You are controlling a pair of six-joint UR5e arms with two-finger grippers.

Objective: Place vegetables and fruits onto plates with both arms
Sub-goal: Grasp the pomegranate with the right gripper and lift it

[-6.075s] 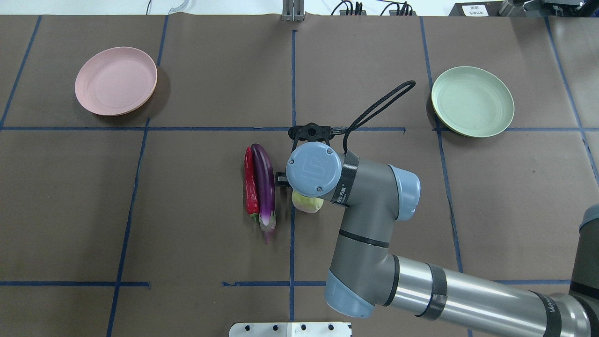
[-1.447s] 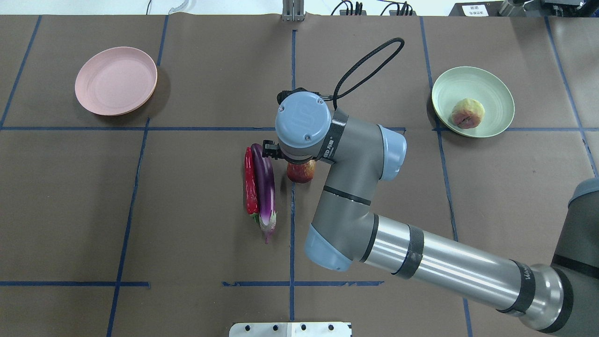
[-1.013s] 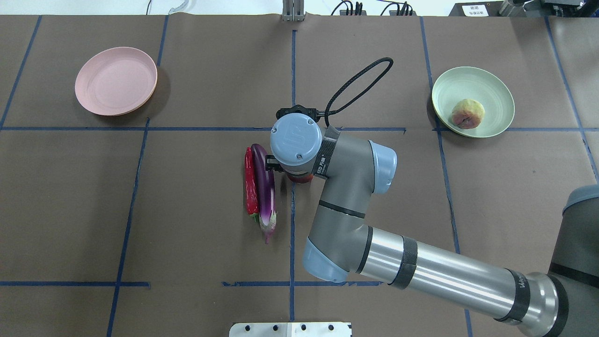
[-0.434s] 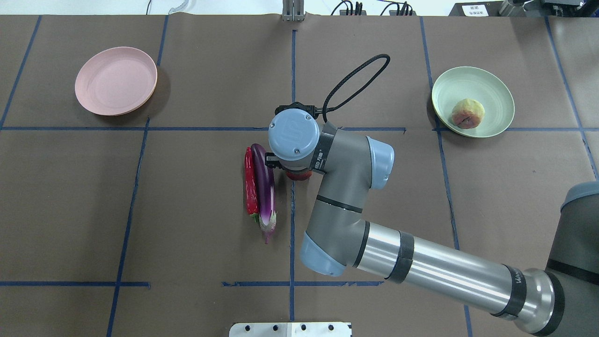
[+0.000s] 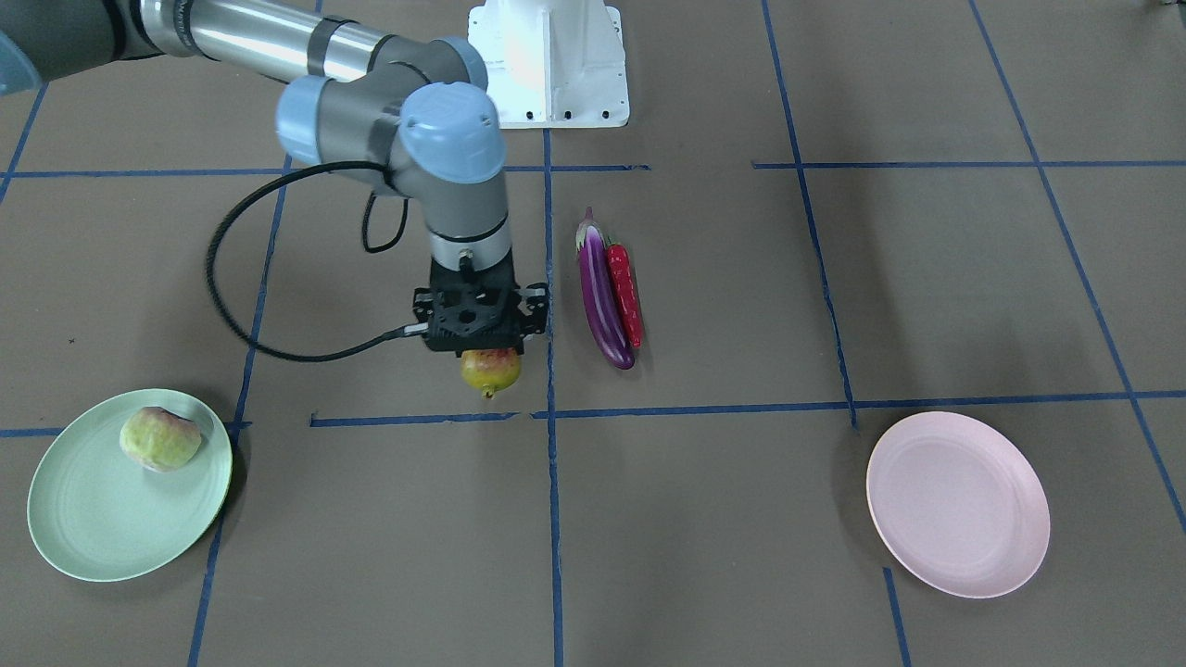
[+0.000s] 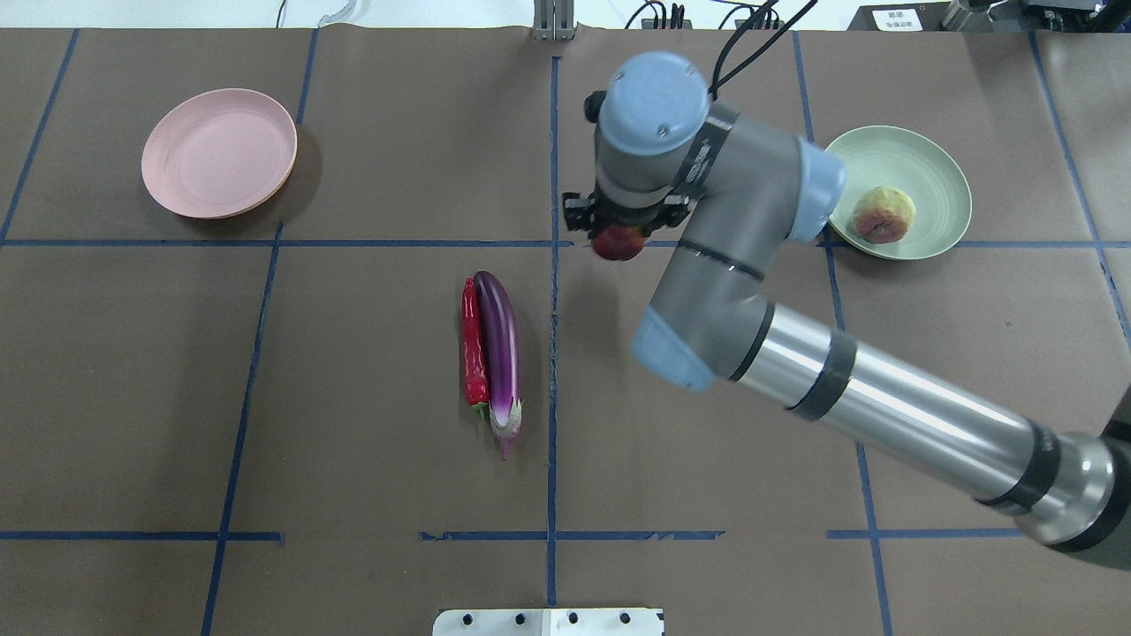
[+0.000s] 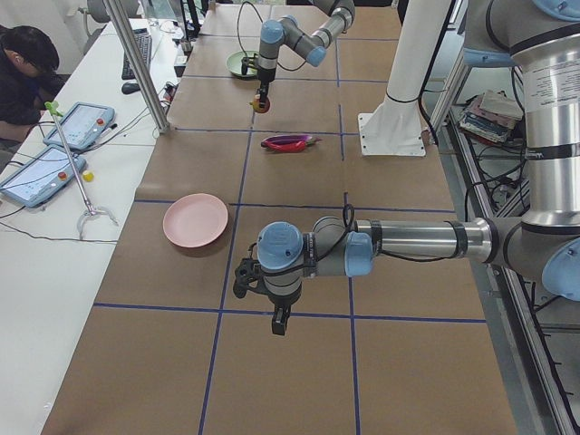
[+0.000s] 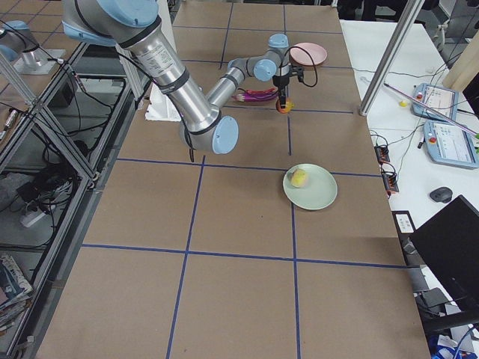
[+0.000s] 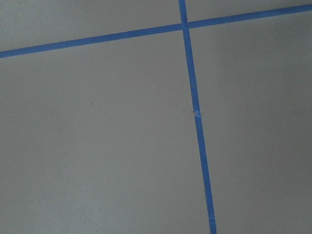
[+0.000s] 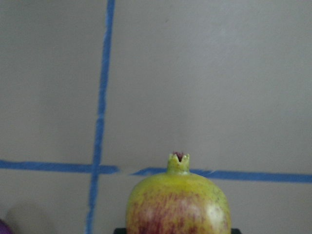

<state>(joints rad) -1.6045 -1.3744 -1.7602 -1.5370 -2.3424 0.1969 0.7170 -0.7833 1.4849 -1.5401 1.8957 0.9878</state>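
Observation:
My right gripper (image 6: 618, 231) is shut on the yellow-green, red-mottled fruit with a crown tip (image 6: 618, 245) and holds it above the table, between the centre and the mint green plate (image 6: 884, 155). The held fruit fills the bottom of the right wrist view (image 10: 178, 204). The pale green fruit (image 6: 884, 214) lies on the mint plate. The purple eggplant (image 6: 499, 340) and red chili (image 6: 474, 340) lie side by side on the table. The pink plate (image 6: 218, 152) is bare. My left gripper (image 7: 279, 324) shows only in the exterior left view; it is empty, but I cannot tell whether it is open or closed.
The table is covered in brown paper with blue tape lines (image 6: 552, 353). The white robot base (image 5: 548, 60) stands at the robot's edge. A black cable (image 5: 222, 278) loops from the right wrist. An operator (image 7: 27, 63) sits at a side desk.
My right gripper came down on the mottled fruit beside the eggplant, closed on it, and has lifted it away and to the right, toward the mint plate.

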